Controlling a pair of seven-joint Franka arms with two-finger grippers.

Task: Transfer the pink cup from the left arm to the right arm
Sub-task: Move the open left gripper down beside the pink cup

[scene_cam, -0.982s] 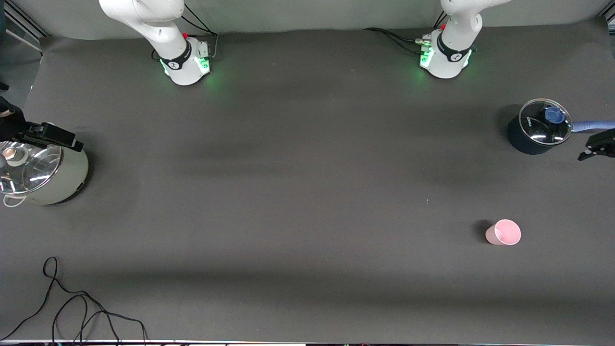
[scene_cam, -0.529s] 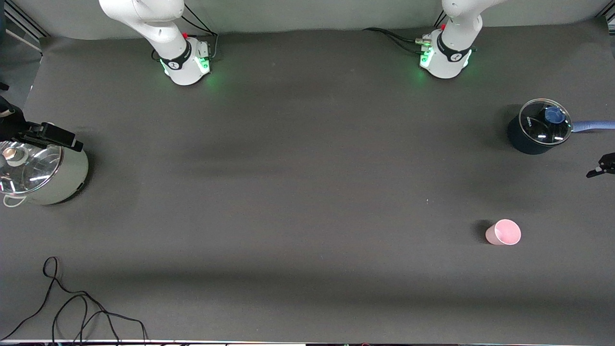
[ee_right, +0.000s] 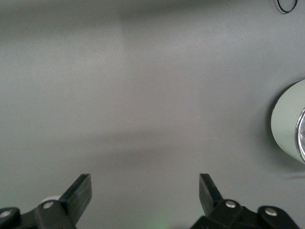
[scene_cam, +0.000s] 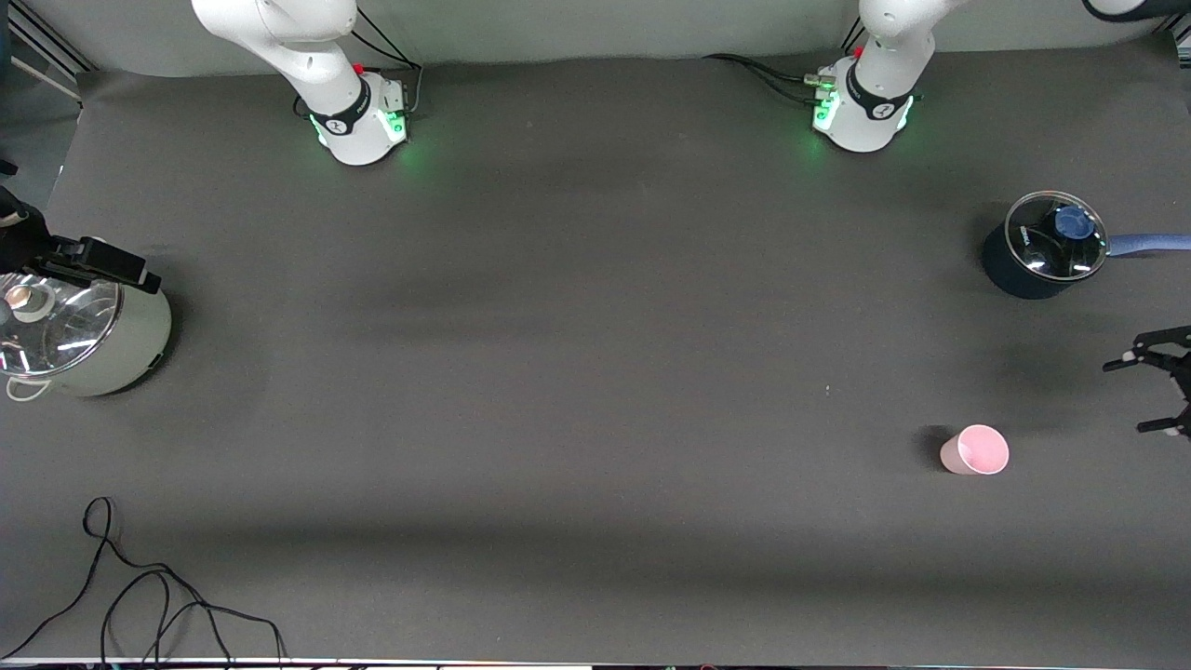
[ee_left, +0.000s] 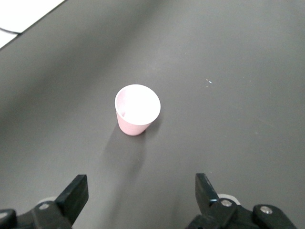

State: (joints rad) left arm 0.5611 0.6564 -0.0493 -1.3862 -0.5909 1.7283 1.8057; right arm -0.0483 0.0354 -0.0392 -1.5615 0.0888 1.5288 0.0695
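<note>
Sitting upright on the dark mat, the pink cup is toward the left arm's end of the table, mouth up, with nothing touching it. It's nearer the front camera than the dark blue pot, which has a glass lid with a blue knob and a blue handle sticking out toward the table edge. The left gripper shows up right at the edge of the front view, hanging over the mat near the cup, well apart from it, about level between the cup and the blue pot. Its jaws are spread wide and there's nothing between them; the left wrist view shows both black fingers apart with the cup standing out ahead of them on the mat. The right gripper is also wide apart and holding nothing, hovering over bare mat at the right arm's end, with the pale green pot just beside it; that pot has a shiny glass lid too. A black cable lies looped on the mat near the front camera, at the right arm's end.
</note>
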